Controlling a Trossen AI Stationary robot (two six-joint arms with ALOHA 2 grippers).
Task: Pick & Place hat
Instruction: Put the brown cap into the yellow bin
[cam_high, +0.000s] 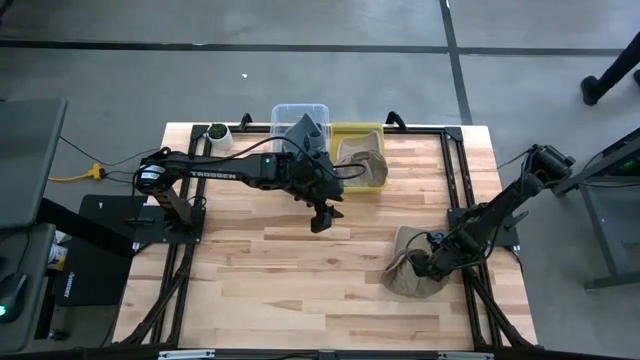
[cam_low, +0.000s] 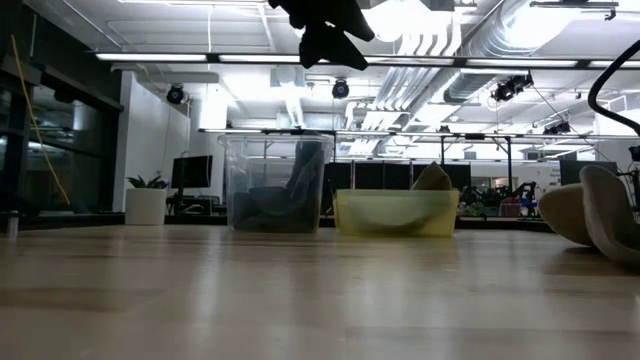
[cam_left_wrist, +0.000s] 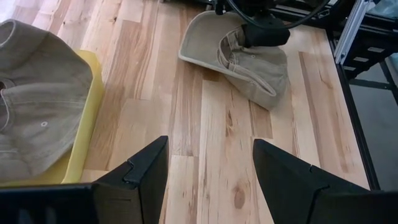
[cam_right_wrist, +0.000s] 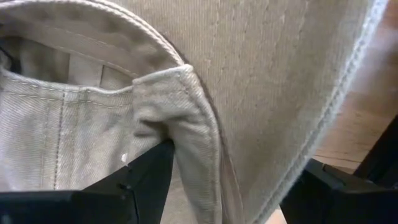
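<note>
A tan cap lies on the wooden table near its right edge, opening turned up; it also shows in the left wrist view and the low view. My right gripper is down at the cap, open, its fingers astride the cap's rim. My left gripper hangs open above the table's middle, touching nothing. A second tan cap sits in the yellow bin. My right gripper is open, with one finger over the outside of the crown beside the folded edge and the other finger outside, past the brim. It comes slanting down from the table's right. I cannot tell whether the fingers touch the cloth. The cap rests on the table.
A clear bin holding a dark hat stands at the far edge, left of the yellow bin. A white pot with a plant is at the far left. Black frame rails run along the table's sides. Bare wood lies between the arms.
</note>
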